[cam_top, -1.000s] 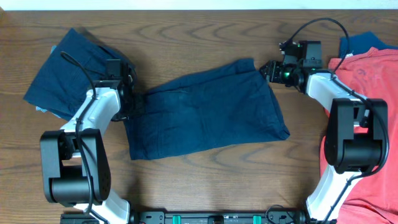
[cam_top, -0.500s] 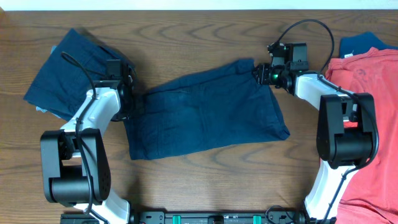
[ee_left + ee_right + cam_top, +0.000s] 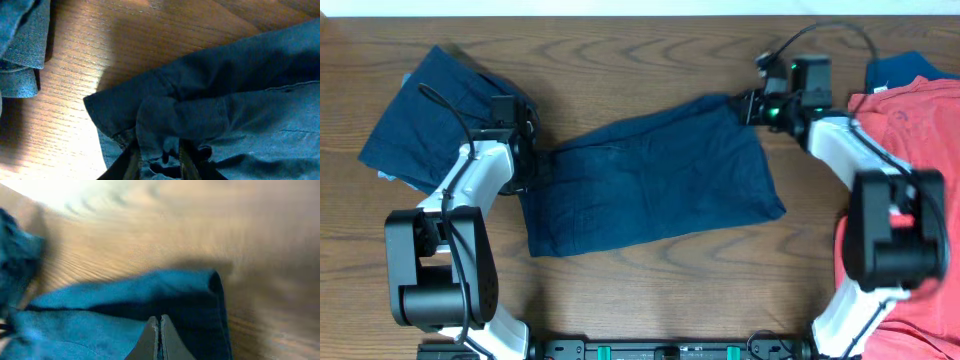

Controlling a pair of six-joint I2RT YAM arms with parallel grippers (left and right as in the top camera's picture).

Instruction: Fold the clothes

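Observation:
The dark navy shorts lie spread flat across the middle of the table. My left gripper is at their left edge and is shut on a bunched fold of the waistband. Cloth shows between its fingers. My right gripper is at the shorts' far right corner. Its jaws are pressed together above the cloth there. The wrist view of it is blurred.
A folded navy garment lies at the far left, beside my left arm, and its edge shows in the left wrist view. Coral-red shirts cover the right side. A brighter blue garment lies behind them.
My right gripper has closed and risen above the shorts' far right corner. The left arm has not moved.

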